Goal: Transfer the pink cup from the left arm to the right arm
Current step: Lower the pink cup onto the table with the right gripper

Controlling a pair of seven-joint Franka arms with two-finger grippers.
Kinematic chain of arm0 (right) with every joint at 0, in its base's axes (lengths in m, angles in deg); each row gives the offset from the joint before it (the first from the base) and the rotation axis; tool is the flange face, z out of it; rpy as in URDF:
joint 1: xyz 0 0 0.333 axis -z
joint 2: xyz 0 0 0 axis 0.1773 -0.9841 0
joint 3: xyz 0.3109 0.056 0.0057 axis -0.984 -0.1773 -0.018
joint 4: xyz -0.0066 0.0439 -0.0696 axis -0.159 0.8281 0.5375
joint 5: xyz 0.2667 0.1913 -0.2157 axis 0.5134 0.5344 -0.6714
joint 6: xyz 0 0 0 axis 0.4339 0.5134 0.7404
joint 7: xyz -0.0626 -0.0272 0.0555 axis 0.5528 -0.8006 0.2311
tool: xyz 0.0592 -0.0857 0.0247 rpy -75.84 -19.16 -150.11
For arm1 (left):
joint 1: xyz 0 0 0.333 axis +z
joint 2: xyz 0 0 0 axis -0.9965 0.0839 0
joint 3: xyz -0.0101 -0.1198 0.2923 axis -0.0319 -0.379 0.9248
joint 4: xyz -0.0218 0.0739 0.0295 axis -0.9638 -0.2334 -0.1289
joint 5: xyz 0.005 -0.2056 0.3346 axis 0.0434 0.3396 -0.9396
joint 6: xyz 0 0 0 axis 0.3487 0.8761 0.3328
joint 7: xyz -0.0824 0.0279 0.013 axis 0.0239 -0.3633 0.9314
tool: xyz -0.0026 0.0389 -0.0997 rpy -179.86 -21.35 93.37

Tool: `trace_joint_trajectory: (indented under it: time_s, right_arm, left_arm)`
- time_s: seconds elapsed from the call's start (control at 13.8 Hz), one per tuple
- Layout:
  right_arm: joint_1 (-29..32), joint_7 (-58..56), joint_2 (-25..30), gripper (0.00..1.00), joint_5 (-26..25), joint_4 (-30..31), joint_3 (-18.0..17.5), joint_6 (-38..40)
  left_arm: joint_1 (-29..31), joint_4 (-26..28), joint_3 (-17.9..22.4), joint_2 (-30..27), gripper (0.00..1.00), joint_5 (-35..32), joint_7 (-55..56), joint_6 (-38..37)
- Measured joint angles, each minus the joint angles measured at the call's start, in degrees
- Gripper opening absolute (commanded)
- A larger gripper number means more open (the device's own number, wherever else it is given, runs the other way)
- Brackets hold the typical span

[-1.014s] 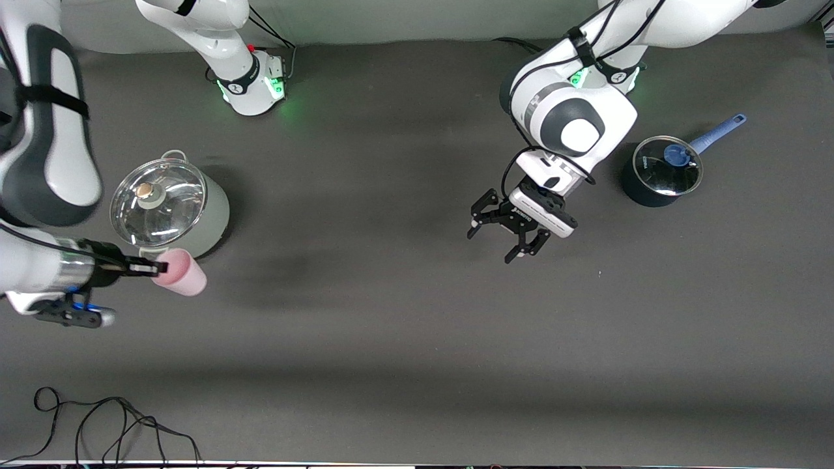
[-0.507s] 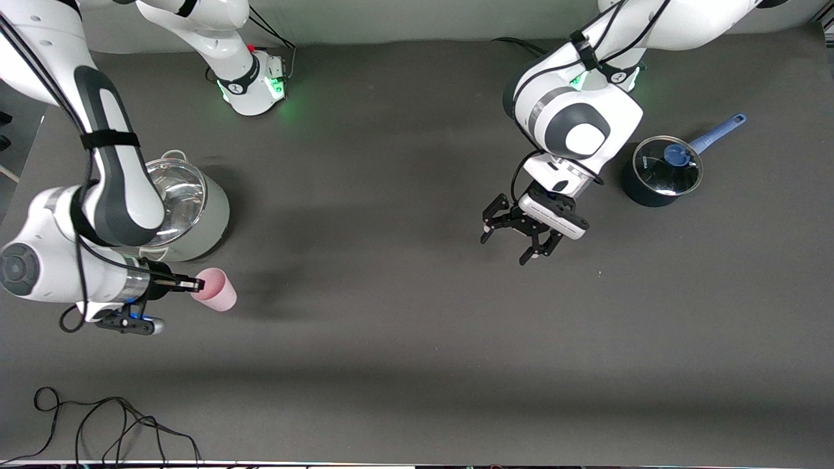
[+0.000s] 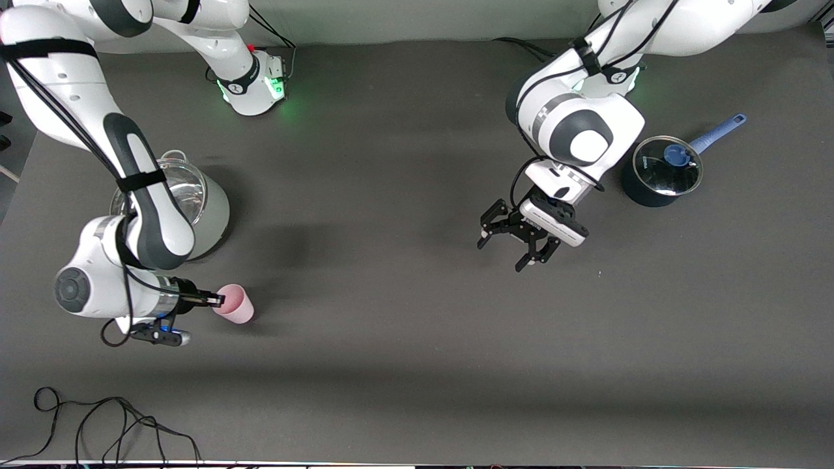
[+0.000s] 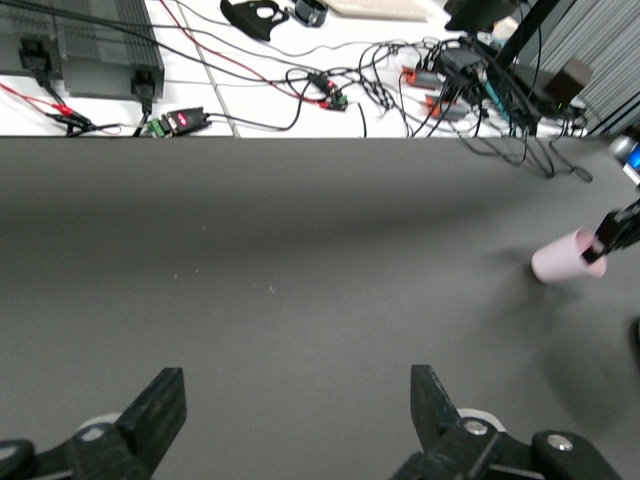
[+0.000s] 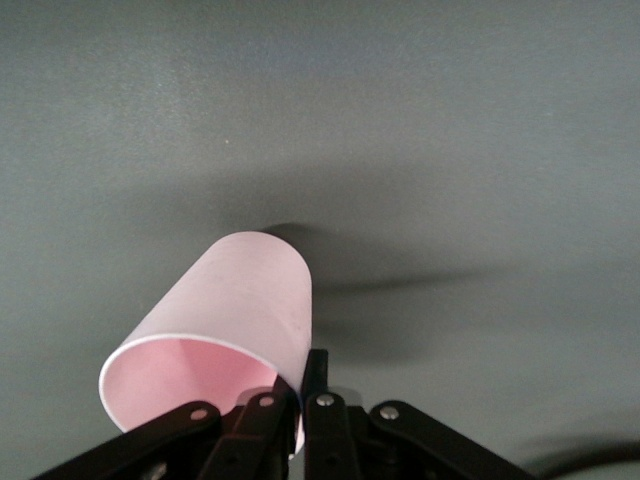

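A: Front view first: where is the pink cup (image 3: 235, 304)?

B: Up off the table (image 3: 404, 352) toward the right arm's end, tipped over so its mouth faces the right gripper (image 3: 215, 300). That gripper's fingers are pinched tight on the cup's rim.

A: Does the right wrist view agree?

B: Yes. The pink cup (image 5: 220, 335) hangs tilted over bare mat, and the black fingers (image 5: 316, 400) clamp one wall of it at the rim, one fingertip inside and one outside.

A: And the left gripper (image 3: 519, 243)?

B: It hovers over the middle of the table, jaws spread wide, holding nothing. Its own wrist view shows both fingertips (image 4: 160, 405) far apart, with the cup (image 4: 565, 256) small in the distance.

A: Anything else on the table?

B: A grey-green pot (image 3: 199, 212) with a glass lid sits beside the right arm's forearm, farther from the front camera than the cup. A dark saucepan (image 3: 659, 171) with a blue handle stands near the left arm's end
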Motion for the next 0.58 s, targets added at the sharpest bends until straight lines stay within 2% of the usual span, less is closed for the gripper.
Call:
trace_joint_trajectory:
  time_s: [0.07, 0.14, 0.22, 0.29, 0.36, 0.58]
  right_arm:
    - [0.0, 0.0, -0.2, 0.04, 0.0, 0.0, 0.0, -0.1]
    - [0.0, 0.0, -0.1, 0.27, 0.0, -0.1, 0.0, -0.1]
    - [0.0, 0.0, -0.1, 0.41, 0.0, -0.3, -0.1, -0.1]
    - [0.0, 0.0, -0.1, 0.60, 0.0, -0.3, -0.1, -0.1]
    - [0.0, 0.0, -0.1, 0.72, 0.0, -0.4, -0.2, -0.1]
    - [0.0, 0.0, 1.2, 0.95, 0.0, -0.9, -0.2, 0.4]
  left_arm:
    - [0.0, -0.9, 0.0, 1.1, 1.00, 0.0, 0.2, -0.8]
    - [-0.1, -1.8, 0.0, 2.3, 1.00, 0.0, 0.9, -2.1]
    - [-0.2, -2.5, 0.1, 3.3, 1.00, -0.1, 2.6, -3.1]
    - [-0.5, -3.3, 0.2, 4.0, 1.00, -0.6, 4.8, -3.3]
    - [-0.9, -3.9, 0.5, 4.2, 1.00, -1.2, 7.7, -3.3]
    - [-1.7, -4.7, 1.0, 4.1, 1.00, -1.9, 20.7, -3.3]
